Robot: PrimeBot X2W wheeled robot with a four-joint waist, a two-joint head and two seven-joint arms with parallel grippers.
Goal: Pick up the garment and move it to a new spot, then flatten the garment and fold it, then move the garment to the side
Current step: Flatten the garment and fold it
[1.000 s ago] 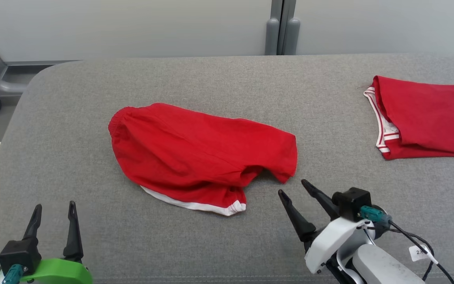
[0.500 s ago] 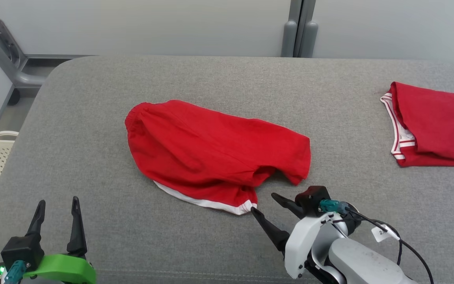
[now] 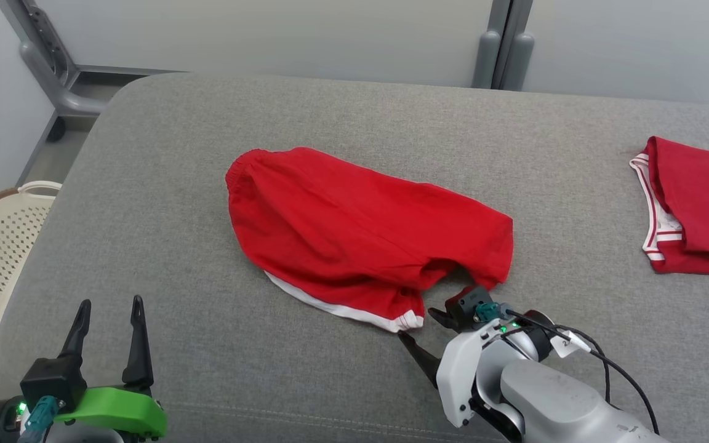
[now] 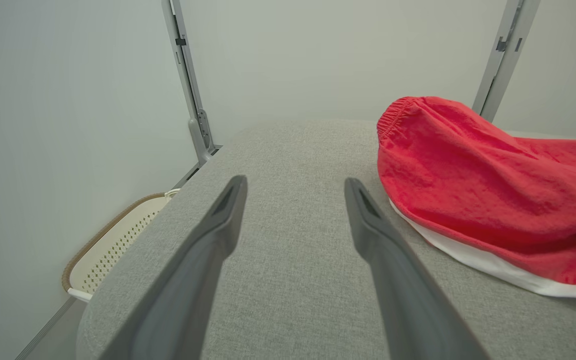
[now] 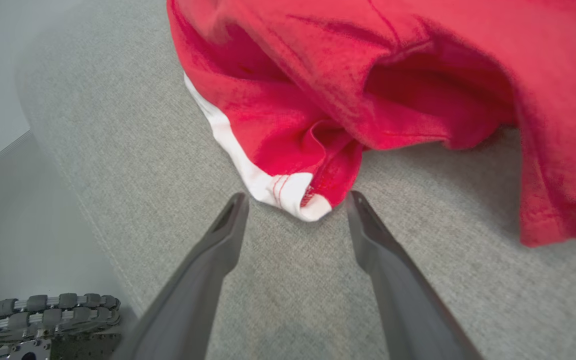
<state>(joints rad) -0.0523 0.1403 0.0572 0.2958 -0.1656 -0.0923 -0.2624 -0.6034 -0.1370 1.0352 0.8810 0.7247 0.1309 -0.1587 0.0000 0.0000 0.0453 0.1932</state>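
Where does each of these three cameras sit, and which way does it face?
Head view: on the head, looking down at the grey table and red shorts; left pincer and right pincer show.
Left wrist view: on the left wrist, looking along its open fingers across the table toward the wall.
Right wrist view: on the right wrist, looking between its fingers at the shorts' white corner.
Shared: all three see the shorts.

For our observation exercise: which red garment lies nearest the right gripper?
The rumpled garment mid-table; its white-trimmed corner sits just beyond the open fingers of the right gripper. The folded garment lies well off to the side.
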